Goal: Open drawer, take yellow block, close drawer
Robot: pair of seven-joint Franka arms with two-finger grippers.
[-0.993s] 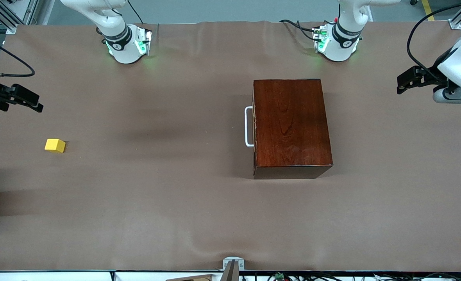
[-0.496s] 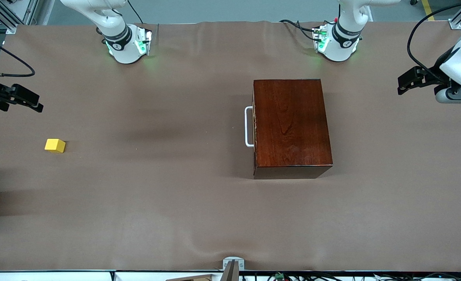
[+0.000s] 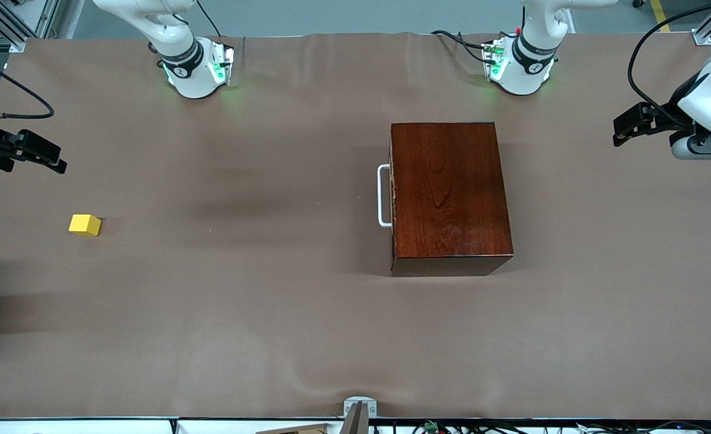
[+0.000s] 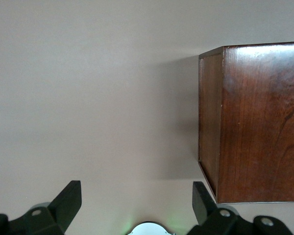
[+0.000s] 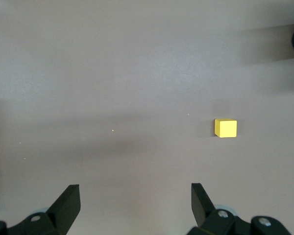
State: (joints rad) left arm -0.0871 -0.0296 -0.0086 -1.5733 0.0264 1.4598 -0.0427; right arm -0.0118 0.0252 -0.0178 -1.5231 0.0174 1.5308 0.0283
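My table [image 3: 259, 337] wears a brown cover. On it sits the dark wooden box [image 3: 449, 193], its drawer [image 3: 393, 199] shut, and the yellow block [image 3: 84, 225] toward my right arm's end.

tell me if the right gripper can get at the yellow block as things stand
Probably yes: the yellow block sits alone on the bare table at the right arm's end, and the right gripper is open above the table close by, nothing between them.

Brown-covered table [image 3: 271, 313]; grey floor [image 3: 355, 15]
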